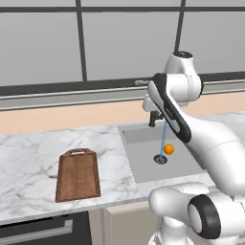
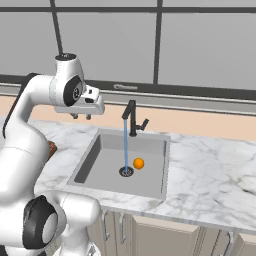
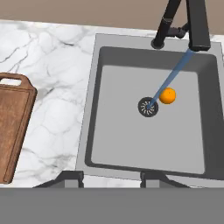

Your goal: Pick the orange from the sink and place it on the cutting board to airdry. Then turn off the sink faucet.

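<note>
The orange [image 3: 167,96] lies on the floor of the grey sink [image 3: 131,140], just right of the round drain [image 3: 148,106]. It also shows as the orange [image 1: 168,149] and the orange [image 2: 138,163]. The black faucet [image 2: 132,117] stands at the back rim, and a blue stream of water runs from its spout [image 3: 197,26] to the drain. The brown cutting board [image 1: 78,174] lies on the counter left of the sink, handle end toward the wall; the hand view catches the cutting board's [image 3: 13,131] edge. My gripper [image 2: 81,116] hangs open and empty high over the sink's left side, its fingertips [image 3: 70,177] wide apart.
White marble counter [image 2: 210,170] stretches to the right of the sink and around the board. A peach backsplash and a large window run along the back wall. Cabinet fronts and a dark appliance [image 1: 43,229] sit below the counter's front edge.
</note>
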